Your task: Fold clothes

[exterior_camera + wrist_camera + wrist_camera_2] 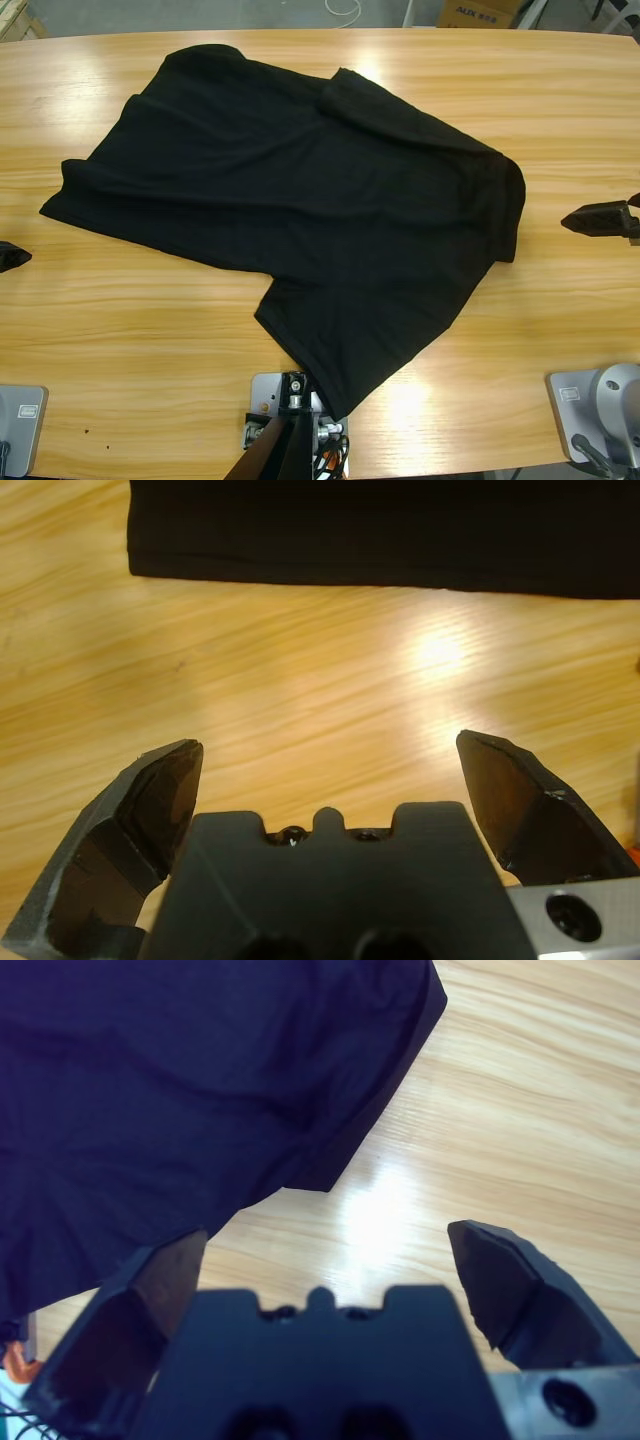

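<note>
Nearest in the left wrist view, the left gripper [325, 780] has its two black jaws spread wide with nothing between them, only bare wood below. Beyond it a straight hem of the one black shirt [400, 530] runs across the top of that view, apart from the jaws.

In the right wrist view the right gripper [320, 1270] is likewise spread wide and holds nothing. The shirt [180, 1090] fills the upper left there, a rounded, folded-over edge ending near one jaw; whether the fabric touches that jaw cannot be told.

From the high view, one shirt [300, 200] lies crumpled and skewed across the middle of the single long wooden table [150, 340]. One corner reaches the near edge at the bottom middle, another part stretches toward the left, and a folded-over thick edge sits at its right end. Two gripper tips show: the left gripper [12, 257] at the left edge and the right gripper [600, 218] at the right edge, both clear of the fabric. Past the far edge stands one cardboard box [478, 12].
</note>
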`<state>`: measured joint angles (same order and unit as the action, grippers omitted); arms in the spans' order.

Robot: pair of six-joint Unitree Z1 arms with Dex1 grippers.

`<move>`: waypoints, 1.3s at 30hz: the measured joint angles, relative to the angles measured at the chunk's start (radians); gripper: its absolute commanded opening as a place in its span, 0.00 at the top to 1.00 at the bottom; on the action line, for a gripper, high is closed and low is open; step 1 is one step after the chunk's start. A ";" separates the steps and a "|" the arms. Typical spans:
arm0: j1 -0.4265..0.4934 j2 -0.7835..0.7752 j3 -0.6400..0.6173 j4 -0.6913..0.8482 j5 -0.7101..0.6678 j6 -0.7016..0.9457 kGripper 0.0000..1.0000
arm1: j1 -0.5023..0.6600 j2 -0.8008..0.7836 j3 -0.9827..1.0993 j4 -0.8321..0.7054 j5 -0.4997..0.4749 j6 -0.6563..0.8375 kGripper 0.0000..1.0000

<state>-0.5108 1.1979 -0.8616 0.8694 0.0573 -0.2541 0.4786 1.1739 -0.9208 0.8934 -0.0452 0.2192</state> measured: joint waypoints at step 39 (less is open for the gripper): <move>-0.007 0.173 -0.096 0.123 0.104 0.225 0.00 | 0.731 -0.052 0.372 -0.587 0.009 1.448 0.00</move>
<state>-0.5183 1.3705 -0.9579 0.9928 0.1613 -0.0287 1.2097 1.1222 -0.5490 0.3062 -0.0365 1.6673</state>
